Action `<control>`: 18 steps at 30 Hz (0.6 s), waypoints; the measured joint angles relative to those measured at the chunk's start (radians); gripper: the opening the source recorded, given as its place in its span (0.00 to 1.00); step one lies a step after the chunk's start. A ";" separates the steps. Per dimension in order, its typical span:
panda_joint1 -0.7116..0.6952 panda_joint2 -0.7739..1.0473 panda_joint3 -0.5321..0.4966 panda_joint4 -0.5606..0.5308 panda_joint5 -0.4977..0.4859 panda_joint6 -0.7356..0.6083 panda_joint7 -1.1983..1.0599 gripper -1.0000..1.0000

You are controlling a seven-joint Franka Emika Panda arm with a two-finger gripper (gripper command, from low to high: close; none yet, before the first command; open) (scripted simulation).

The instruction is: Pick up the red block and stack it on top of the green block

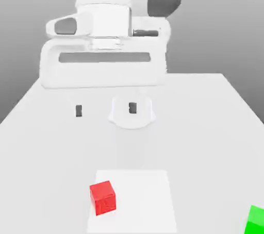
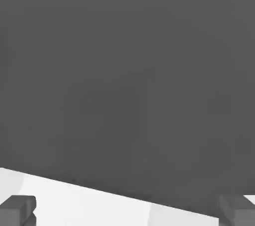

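Observation:
A small red block [image 1: 103, 197] rests on a white square patch [image 1: 133, 201] of the table, toward the near side in the exterior view. At the exterior view's right lower corner, a green block [image 1: 256, 220] is partly cut off by the frame edge. My gripper [image 1: 105, 109] hangs high above the table's near part, about over the white patch, with its two dark fingertips [image 1: 79, 110] wide apart and nothing between them. In the hand view the gripper [image 2: 129, 212] shows both finger pads [image 2: 17, 209] far apart at the frame's edge.
The white table [image 1: 46, 145] stretches wide around both blocks. The robot's round white base [image 1: 132, 112] sits at the back middle, below the large white arm body [image 1: 103, 63]. A grey backdrop lies beyond the far table edge.

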 joint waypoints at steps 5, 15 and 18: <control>-0.019 0.183 -0.015 -0.066 0.028 0.088 -0.134 0.50; -0.089 0.465 0.064 -0.067 0.123 0.292 -0.258 0.00; -0.089 0.465 0.064 -0.067 0.122 0.290 -0.257 0.00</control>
